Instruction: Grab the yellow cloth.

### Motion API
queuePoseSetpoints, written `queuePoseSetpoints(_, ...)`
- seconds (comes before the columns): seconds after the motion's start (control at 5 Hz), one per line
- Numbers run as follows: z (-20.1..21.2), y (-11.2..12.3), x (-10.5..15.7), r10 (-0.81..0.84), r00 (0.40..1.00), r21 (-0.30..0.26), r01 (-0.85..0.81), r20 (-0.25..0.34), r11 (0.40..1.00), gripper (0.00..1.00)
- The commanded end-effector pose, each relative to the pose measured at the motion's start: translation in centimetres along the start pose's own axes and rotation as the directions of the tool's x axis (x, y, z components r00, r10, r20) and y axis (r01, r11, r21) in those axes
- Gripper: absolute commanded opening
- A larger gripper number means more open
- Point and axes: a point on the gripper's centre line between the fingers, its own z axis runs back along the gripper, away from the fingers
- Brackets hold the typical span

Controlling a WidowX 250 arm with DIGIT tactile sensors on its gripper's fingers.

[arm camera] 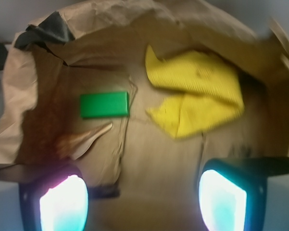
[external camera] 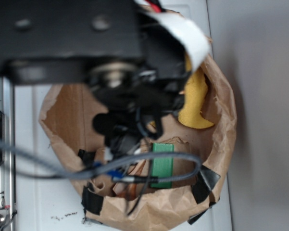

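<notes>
Yellow cloth (arm camera: 202,98) beside green block (arm camera: 104,105), no legible writing

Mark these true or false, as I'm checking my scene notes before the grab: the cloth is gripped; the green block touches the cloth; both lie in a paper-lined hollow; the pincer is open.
1. The yellow cloth is gripped. False: it lies loose, clear of the pincer.
2. The green block touches the cloth. False: bare paper separates them.
3. Both lie inside the brown paper lining. True.
4. The pincer is open. True: its fingers stand wide apart with nothing between.
</notes>
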Motion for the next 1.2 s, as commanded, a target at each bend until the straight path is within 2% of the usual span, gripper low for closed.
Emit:
queuePoseSetpoints(0.0,1.5,0.2,0.8,0.005,0.998,0.013,-0.005,0.058,1.000,1.00)
queuePoseSetpoints(0.2,1.5,0.2,0.8,0.005,0.998,0.013,-0.005,0.058,1.000,1.00)
queuePoseSetpoints(0.4,-3.6,1.1,1.9,0.052,0.998,0.067,-0.054,0.027,0.996,1.00)
queuePoseSetpoints(0.6,-8.6,1.9,2.3,0.028,0.999,0.089,-0.030,0.028,0.996,1.00)
queuePoseSetpoints(1.0,-10.6,2.9,2.8,0.055,0.997,0.098,-0.059,0.046,0.993,1.00)
